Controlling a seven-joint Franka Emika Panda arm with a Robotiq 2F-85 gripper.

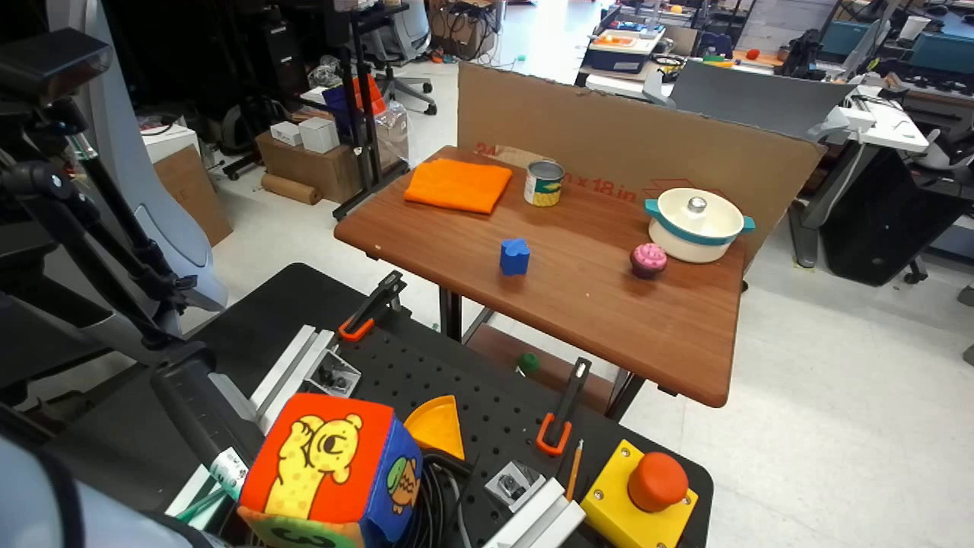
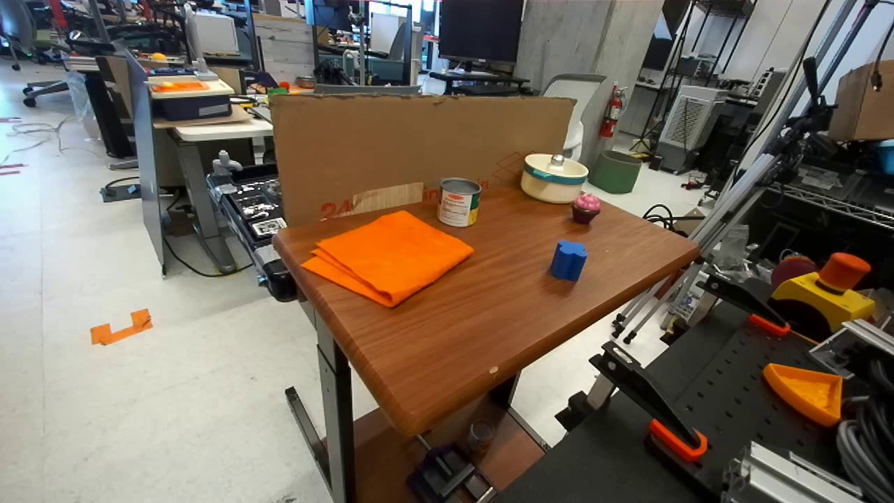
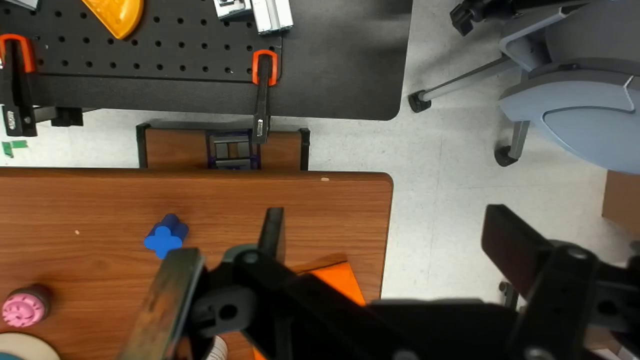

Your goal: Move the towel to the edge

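Note:
The towel [image 1: 460,185] is a flat, folded bright orange cloth on the wooden tabletop, near one short end of it. It also shows in an exterior view [image 2: 391,255], with its folded layers slightly fanned at one corner. The edge of the tabletop [image 2: 335,339] runs close beside the towel, with a strip of bare wood between them. In the wrist view the towel [image 3: 344,281] is mostly hidden behind my gripper, and the short edge [image 3: 388,220] passes between the fingers. My gripper [image 3: 385,212] is open and empty, high above the table. It is out of view in both exterior views.
A can [image 1: 544,184] stands beside the towel. A blue flower-shaped block [image 1: 514,257], a pink cupcake [image 1: 647,260] and a lidded white pot [image 1: 696,228] are on the table. A cardboard panel [image 1: 609,129] stands along the back. Black clamps [image 3: 261,100] stick out from the black mat [image 3: 340,75].

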